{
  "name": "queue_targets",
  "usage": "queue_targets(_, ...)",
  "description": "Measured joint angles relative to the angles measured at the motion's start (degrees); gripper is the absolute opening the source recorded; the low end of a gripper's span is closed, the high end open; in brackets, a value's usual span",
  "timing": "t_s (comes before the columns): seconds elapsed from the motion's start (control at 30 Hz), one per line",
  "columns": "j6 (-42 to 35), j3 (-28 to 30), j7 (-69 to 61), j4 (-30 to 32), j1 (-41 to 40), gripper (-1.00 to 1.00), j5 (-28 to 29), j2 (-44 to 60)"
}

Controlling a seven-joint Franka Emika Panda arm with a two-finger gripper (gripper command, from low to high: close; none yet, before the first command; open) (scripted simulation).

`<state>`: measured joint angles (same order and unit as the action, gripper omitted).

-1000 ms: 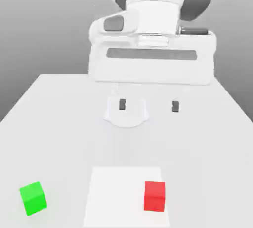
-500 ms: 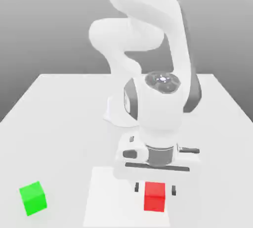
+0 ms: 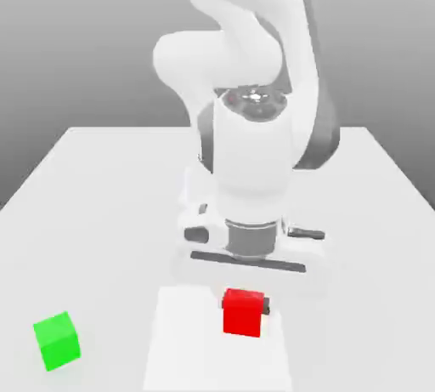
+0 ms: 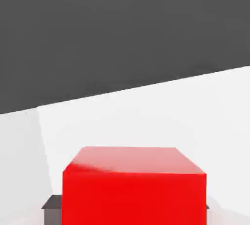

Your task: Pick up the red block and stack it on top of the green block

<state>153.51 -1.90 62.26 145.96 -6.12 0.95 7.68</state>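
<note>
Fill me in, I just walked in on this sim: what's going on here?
A white Panda arm has its gripper closed on the red block, holding it over the white table. The green block sits alone on the table, off toward the exterior view's left. The red block is not yet on it, so carrying it over and stacking remain.

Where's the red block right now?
In the exterior view the red block sits low and centre, between the gripper fingers, with the green block apart toward that view's left.

red block (image 4: 133, 190) cut off by the hand view's edge
</note>
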Motion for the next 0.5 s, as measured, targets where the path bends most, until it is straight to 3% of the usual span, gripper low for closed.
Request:
queue_targets(0.23,-4.4,10.0,-1.1,-5.0,-10.9,-1.00,-3.3,0.7)
queue_targets(0.37,1.3,10.1,-3.0,-6.3,-13.6,-1.00,-6.2,7.8)
queue_targets(0.4,2.7,9.8,-3.3,-6.4,-14.0,1.00,-6.7,9.2)
queue_targets(0.5,2.7,9.8,-3.3,-6.4,-14.0,1.00,-6.7,9.2)
